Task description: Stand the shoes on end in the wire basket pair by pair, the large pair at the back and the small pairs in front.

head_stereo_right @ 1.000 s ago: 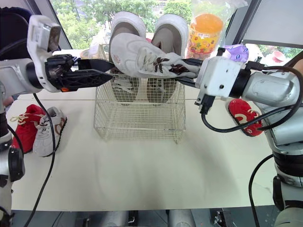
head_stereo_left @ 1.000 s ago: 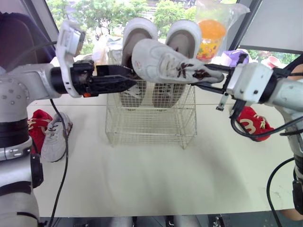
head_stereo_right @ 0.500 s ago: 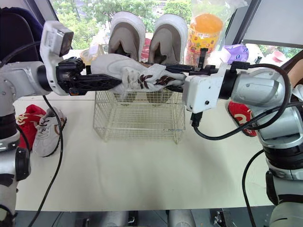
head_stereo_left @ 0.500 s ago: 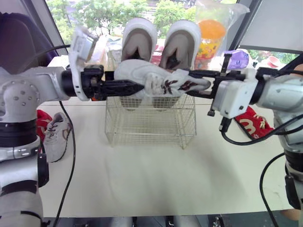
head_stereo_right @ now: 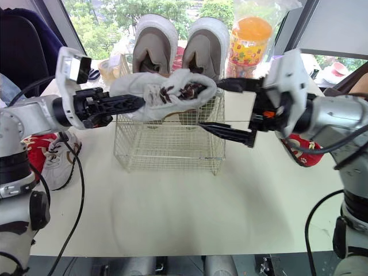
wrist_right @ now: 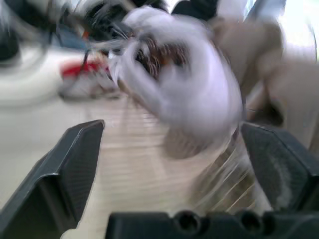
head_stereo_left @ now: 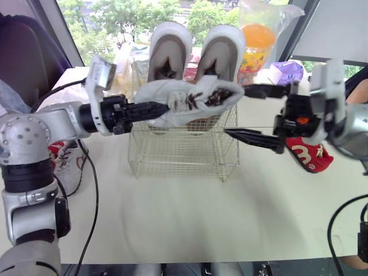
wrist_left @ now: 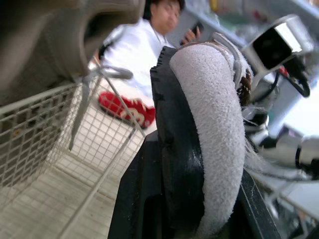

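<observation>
A small white shoe (head_stereo_left: pixel 192 99) with brown laces hangs sideways just above the wire basket (head_stereo_left: pixel 184 154). My left gripper (head_stereo_left: pixel 164 108) is shut on one end of it; in the left wrist view its sole (wrist_left: pixel 199 129) sits between the fingers. At the shoe's other end my right gripper (head_stereo_left: pixel 256 115) stands open, its fingers (wrist_right: pixel 65 169) spread wide and apart from the shoe (wrist_right: pixel 184 89). The large beige pair (head_stereo_left: pixel 169 49) stands on end at the back of the basket.
A red shoe (head_stereo_left: pixel 307 152) lies on the table to the right of the basket. Left of it lie a white shoe (head_stereo_left: pixel 70 167) and a red one (head_stereo_left: pixel 50 148). A bagged orange item (head_stereo_left: pixel 256 40) stands behind the basket. A person in white (wrist_left: pixel 139 45) is beyond the table.
My left gripper has closed on the white shoe. The right gripper has let go, opened wide and drawn back to the right. The shoe has come lower, to the basket's rim.
</observation>
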{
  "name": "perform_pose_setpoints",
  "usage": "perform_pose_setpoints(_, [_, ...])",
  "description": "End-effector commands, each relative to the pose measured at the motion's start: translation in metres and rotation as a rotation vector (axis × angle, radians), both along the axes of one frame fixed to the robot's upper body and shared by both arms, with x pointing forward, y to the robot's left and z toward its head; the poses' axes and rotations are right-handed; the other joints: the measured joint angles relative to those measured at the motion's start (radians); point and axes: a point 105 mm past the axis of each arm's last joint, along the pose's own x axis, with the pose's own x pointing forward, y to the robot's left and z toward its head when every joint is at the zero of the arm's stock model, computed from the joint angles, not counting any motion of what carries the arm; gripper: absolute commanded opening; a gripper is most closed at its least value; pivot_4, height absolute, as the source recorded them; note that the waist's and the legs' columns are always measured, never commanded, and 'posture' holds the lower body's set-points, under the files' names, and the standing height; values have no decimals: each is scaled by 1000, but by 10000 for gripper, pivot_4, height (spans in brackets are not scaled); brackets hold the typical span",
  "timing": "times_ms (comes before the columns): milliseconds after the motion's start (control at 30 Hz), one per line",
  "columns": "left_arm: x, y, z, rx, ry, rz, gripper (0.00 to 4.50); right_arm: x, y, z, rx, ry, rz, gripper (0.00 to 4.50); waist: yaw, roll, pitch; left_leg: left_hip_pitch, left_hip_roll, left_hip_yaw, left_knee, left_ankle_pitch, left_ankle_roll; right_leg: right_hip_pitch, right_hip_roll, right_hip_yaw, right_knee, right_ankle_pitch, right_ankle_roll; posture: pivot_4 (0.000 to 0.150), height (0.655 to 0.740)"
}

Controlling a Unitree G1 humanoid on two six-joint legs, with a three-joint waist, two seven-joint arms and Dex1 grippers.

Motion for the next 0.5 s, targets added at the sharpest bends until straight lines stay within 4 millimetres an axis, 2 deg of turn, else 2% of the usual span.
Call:
perform_pose_setpoints(33, [-14, -3, 12, -67, -56, -23, 2575, -7, -6, 3, 221, 173, 46, 44651, -1, 0, 0, 0, 0, 0, 0, 0, 0, 0, 0, 0, 0, 0, 0, 1500, 7400])
perform_pose_setpoints(133, [-18, -10, 11, -113, -43, -26, 2575, 1, 7, -12, 374, 288, 50, 44651, -4, 0, 0, 1, -1, 0, 0, 0, 0, 0, 1, 0, 0, 0, 0, 1500, 7400])
perform_pose_setpoints(200, [-20, -14, 10, -132, -32, -27, 2575, 4, 17, -13, 457, 319, 71, 44651, -8, 0, 0, 1, -1, 1, 0, 0, 0, 0, 1, 1, 0, 0, 0, 1500, 7400])
perform_pose_setpoints(367, [-16, -20, 4, -153, 5, 2, 2575, -4, 50, 9, 576, 280, 219, 44651, -4, 0, 0, 0, -1, 0, 0, 0, 0, -1, 2, 1, 1, 0, 0, 1500, 7400])
perform_pose_setpoints(433, [-14, -20, 0, -151, 23, 15, 2575, -6, 55, 21, 627, 261, 259, 44651, -4, 0, 0, 0, -1, 0, 0, 0, 0, -1, 2, 1, 1, 0, 0, 1500, 7400])
perform_pose_setpoints(500, [-12, -21, -2, -147, 31, 28, 2575, -6, 57, 26, 639, 253, 269, 44651, 1, 0, 0, 0, -1, 0, 0, 0, 0, -1, 2, 1, 1, 0, 0, 1500, 7400])
